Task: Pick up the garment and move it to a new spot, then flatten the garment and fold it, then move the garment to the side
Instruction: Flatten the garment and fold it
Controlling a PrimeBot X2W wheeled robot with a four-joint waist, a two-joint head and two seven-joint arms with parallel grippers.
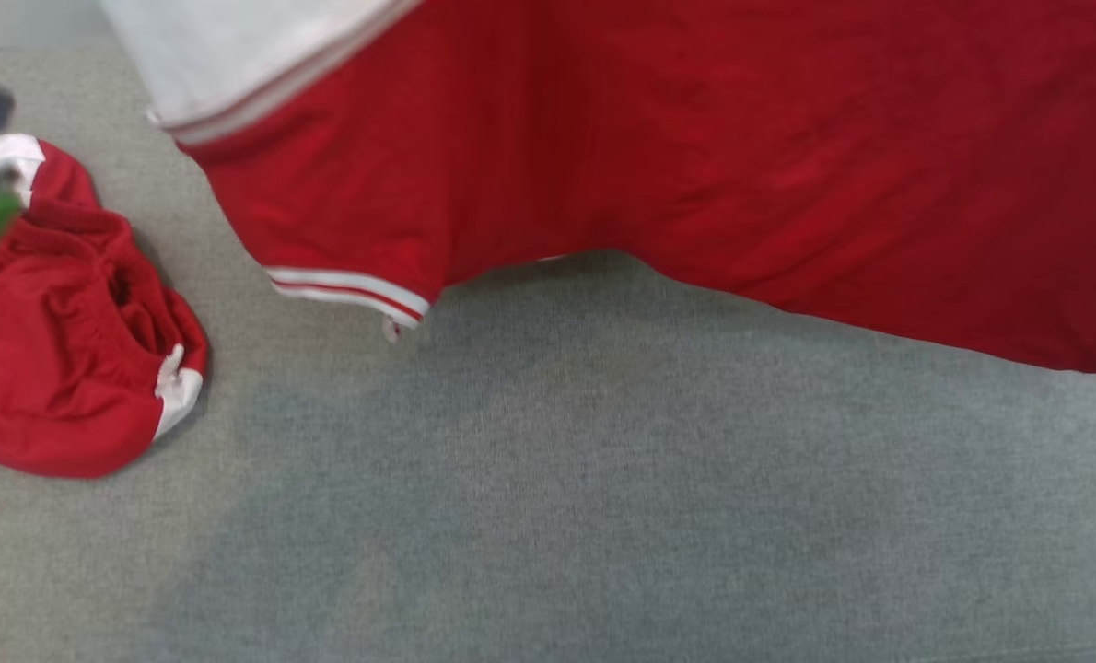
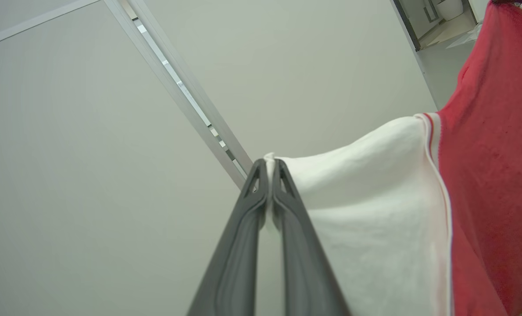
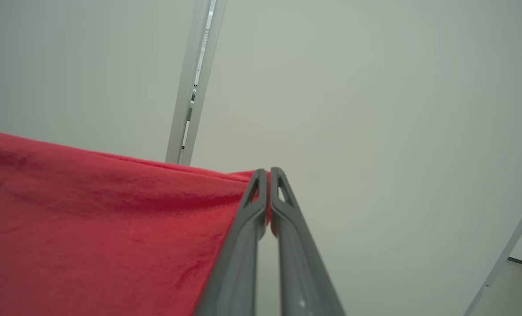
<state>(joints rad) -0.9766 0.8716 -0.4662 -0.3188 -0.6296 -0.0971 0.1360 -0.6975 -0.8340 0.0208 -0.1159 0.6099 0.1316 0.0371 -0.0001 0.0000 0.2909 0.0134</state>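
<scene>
Two grippers clamp the garment (image 1: 695, 138): left gripper (image 2: 269, 164) on its white corner, right gripper (image 3: 268, 173) on its red edge. Open grey surface (image 1: 603, 506) spans the lower frame; crumpled red cloth (image 1: 60, 368) at left.

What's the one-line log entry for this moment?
left gripper: shut on red-and-white garment | right gripper: same | state: hanging spread over grey surface

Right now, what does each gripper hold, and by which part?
The left gripper pinches the red-and-white fabric garment at the edge of its white panel; the right gripper pinches the same garment at a red edge.
</scene>
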